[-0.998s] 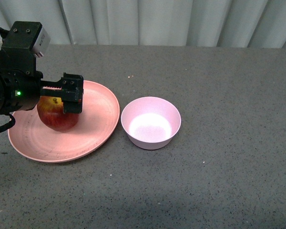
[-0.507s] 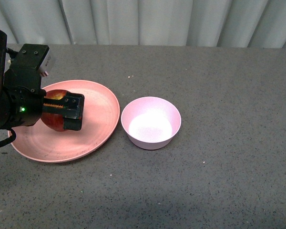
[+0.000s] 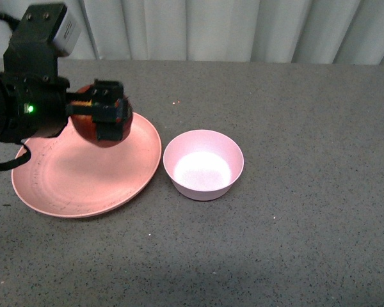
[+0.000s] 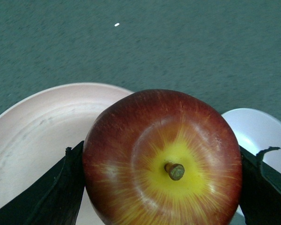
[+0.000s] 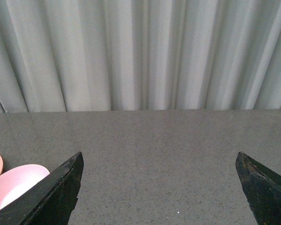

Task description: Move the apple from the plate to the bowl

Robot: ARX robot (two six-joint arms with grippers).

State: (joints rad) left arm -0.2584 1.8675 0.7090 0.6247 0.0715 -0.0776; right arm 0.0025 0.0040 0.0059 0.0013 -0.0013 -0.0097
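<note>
My left gripper (image 3: 105,118) is shut on the dark red apple (image 3: 84,126) and holds it in the air above the far right part of the salmon-pink plate (image 3: 70,182). In the left wrist view the apple (image 4: 162,159) fills the space between the two black fingers (image 4: 61,192), stem and yellow patch facing the camera, with the plate (image 4: 33,126) below it and the bowl (image 4: 255,131) beside. The pale pink bowl (image 3: 203,165) stands empty just right of the plate. My right gripper (image 5: 159,187) is open and empty over bare table; the bowl's rim (image 5: 14,185) shows at one side.
The table (image 3: 294,230) is dark grey and speckled. A pale pleated curtain (image 3: 243,29) hangs along its far edge. The left arm's black body (image 3: 19,109) reaches in from the left over the plate.
My left gripper closed on the apple on the plate and has lifted it up and slightly right, off the plate. The bowl has not moved.
</note>
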